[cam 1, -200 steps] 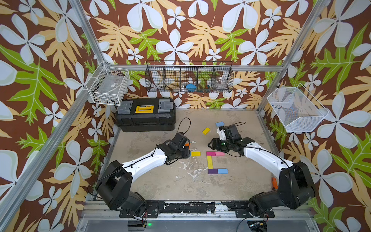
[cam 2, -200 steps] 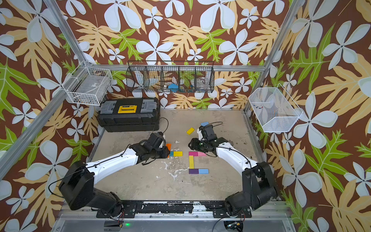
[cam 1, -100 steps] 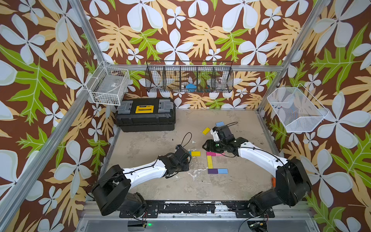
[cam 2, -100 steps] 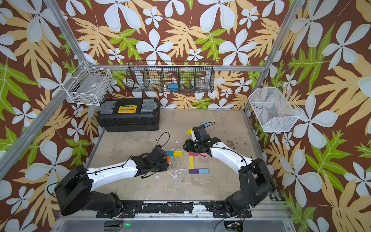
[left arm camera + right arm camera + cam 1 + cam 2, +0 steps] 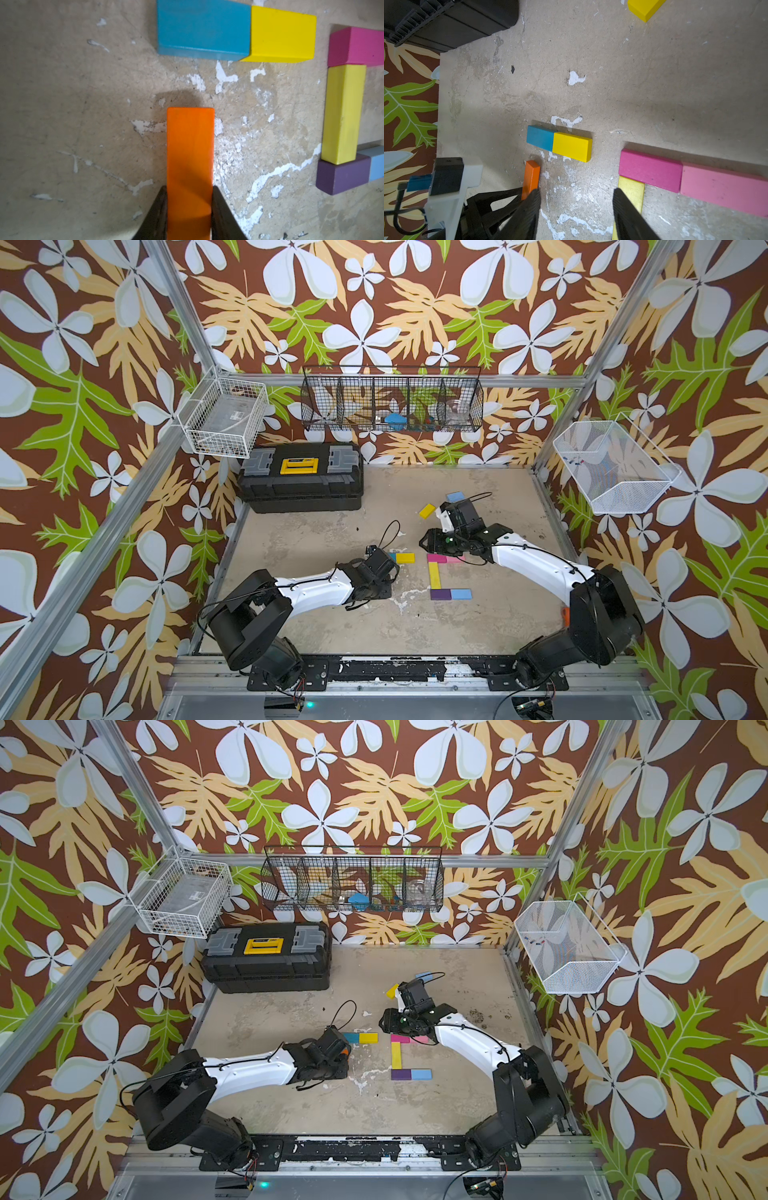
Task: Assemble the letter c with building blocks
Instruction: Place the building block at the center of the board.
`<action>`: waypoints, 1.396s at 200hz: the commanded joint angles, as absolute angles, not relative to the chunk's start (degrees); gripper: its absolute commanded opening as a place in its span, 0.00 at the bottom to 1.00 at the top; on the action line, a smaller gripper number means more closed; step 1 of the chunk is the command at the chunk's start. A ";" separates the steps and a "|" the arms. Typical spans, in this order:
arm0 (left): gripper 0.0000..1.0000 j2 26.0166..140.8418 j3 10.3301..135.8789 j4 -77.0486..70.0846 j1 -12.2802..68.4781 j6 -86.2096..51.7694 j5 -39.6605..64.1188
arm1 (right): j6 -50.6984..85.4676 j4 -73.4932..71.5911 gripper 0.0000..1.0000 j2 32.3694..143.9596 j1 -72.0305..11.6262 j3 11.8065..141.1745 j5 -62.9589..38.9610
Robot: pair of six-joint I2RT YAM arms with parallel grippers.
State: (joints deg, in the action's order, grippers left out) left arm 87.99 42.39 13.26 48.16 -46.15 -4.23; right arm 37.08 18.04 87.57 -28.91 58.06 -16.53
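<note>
Nearest the arm bases, a purple block (image 5: 440,594) and a light blue block (image 5: 461,593) are laid end to end, touching. From the purple one a long yellow block (image 5: 434,575) is run toward the back. Its far end is met by a magenta block (image 5: 436,558) joined to a pink block (image 5: 456,559) — a C open to the right is formed on the table (image 5: 316,539).

To its left, an orange block (image 5: 190,145) is clamped on edge in the left gripper (image 5: 189,192); whether it touches the table cannot be told. Just beyond, a teal block (image 5: 392,557) and a short yellow block (image 5: 404,558) are set touching. The right gripper (image 5: 576,194) is held spread and empty just beyond the magenta block.

Farther back, a tilted yellow block (image 5: 427,510) and a second light blue block (image 5: 455,496) are seen loose — well apart from the black toolbox (image 5: 301,485).
</note>
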 commanded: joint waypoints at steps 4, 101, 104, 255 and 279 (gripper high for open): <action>0.00 88.91 43.32 12.44 48.20 -45.00 -4.94 | 36.65 17.49 0.57 87.36 -29.00 57.75 -16.08; 0.38 90.44 43.77 12.92 48.23 -45.09 -5.27 | 36.53 17.22 0.57 86.92 -29.00 57.23 -16.17; 0.38 90.44 43.77 13.00 48.22 -45.09 -5.30 | 36.60 17.23 0.57 86.92 -29.00 57.27 -16.17; 0.44 91.85 43.60 14.66 48.10 -43.33 -9.14 | 36.56 17.49 0.57 86.84 -29.00 57.94 -16.17; 0.44 91.89 43.51 14.75 48.14 -43.16 -9.36 | 36.56 17.49 0.58 86.75 -29.00 57.79 -16.17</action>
